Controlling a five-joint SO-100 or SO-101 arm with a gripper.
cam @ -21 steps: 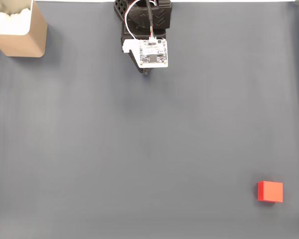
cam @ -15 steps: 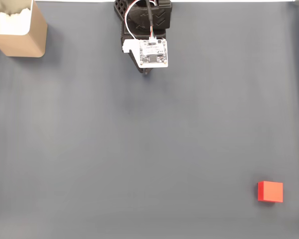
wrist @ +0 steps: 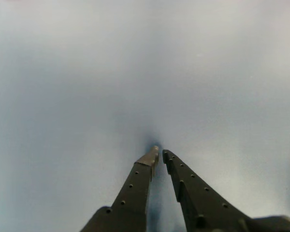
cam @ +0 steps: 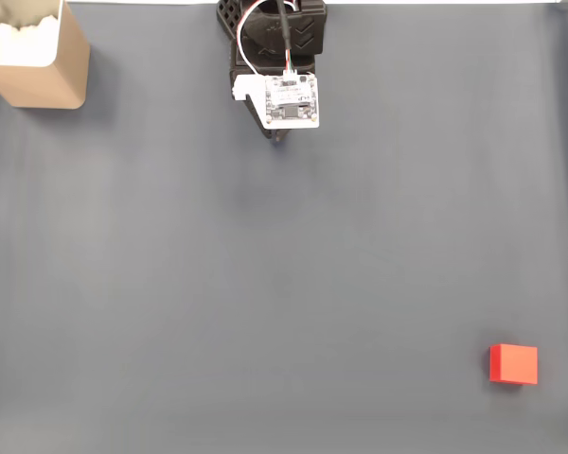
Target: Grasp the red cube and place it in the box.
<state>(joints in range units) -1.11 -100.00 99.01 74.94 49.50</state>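
1. Wrist view: gripper [wrist: 159,152] comes in from the bottom edge, two dark fingers [wrist: 135,186] with their tips nearly touching, a thin gap between them. Clenched, nothing held.
2. Tips sit just above the grey mat [wrist: 87,87]; small dark shadow right at the tips.
3. Fixed view, looking down: arm [cam: 276,57] is folded at top centre, with a white circuit board [cam: 291,99] on top of it.
4. Red cube [cam: 513,364] lies flat on the mat at lower right, well apart from the arm.
5. Box [cam: 40,59] sits in the top-left corner, cut off by the frame edge; tan walls, white inside. Well apart from both the cube and the arm.
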